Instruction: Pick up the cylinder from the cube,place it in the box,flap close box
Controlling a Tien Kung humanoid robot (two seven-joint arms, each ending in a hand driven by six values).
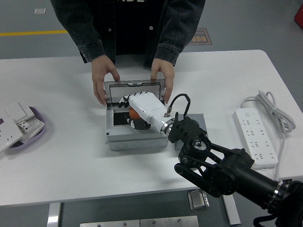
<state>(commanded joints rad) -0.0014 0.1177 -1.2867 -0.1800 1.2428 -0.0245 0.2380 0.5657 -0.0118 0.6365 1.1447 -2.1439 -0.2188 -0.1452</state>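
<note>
A grey box [136, 141] stands mid-table with its flap [134, 85] raised upright at the back. My right hand [132, 112], white on a black arm, reaches in over the box's opening. Its fingers are curled around an orange cylinder [134, 114], low inside the opening. A grey cube [196, 121] sits against the box's right side, partly hidden by my wrist. A person at the far side holds the box's back corners with a hand [105, 78] on the left and a hand [164, 76] on the right. My left arm is out of view.
A white power strip [256, 137] with its coiled cable [265, 101] lies at the right. A purple tray [34, 133] with white switch plates [16, 112] sits at the left edge.
</note>
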